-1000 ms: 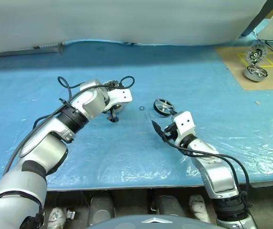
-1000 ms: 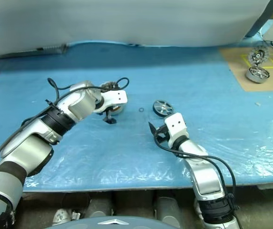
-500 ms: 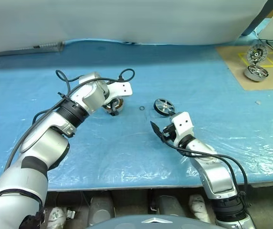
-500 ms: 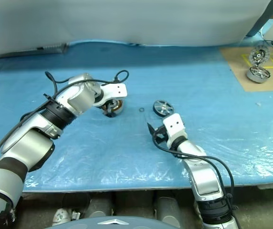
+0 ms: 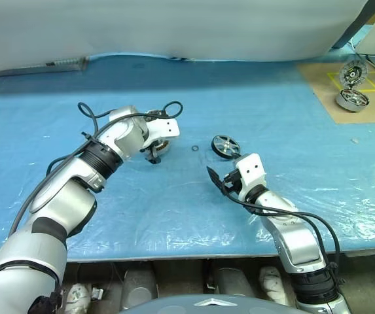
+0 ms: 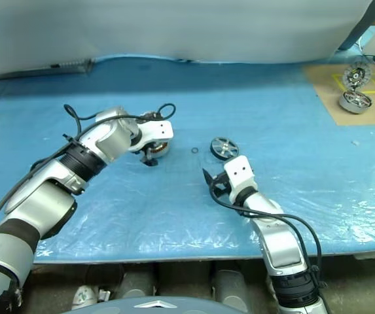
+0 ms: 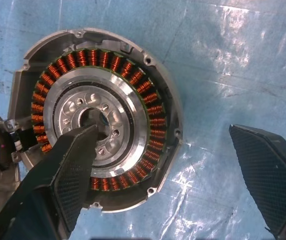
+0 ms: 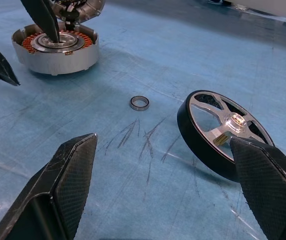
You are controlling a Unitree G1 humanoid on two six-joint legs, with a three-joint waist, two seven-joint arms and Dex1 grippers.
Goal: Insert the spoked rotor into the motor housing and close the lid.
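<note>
**Open housing, rotor waiting on the desk**

Head views: the motor housing (image 5: 159, 145) is seen lying on the blue desk (image 5: 252, 104), with the left gripper (image 5: 153, 156) poised over it, fingers apart. To the right of the housing a small ring (image 5: 194, 148) is seen, then the spoked rotor (image 5: 225, 146), tilted up on its rim. Just in front of the rotor the right gripper (image 5: 214, 180) is held, fingers spread and empty.

Left wrist view: the housing's copper windings (image 7: 152, 107) are laid bare; one finger (image 7: 75, 165) is seen over the housing's centre, the other well outside its rim.

Right wrist view: the rotor (image 8: 222, 132) is seen apart from the housing (image 8: 55, 47), the ring (image 8: 139, 103) between them. The lid (image 8: 78, 7) is seen raised behind the housing.
</note>
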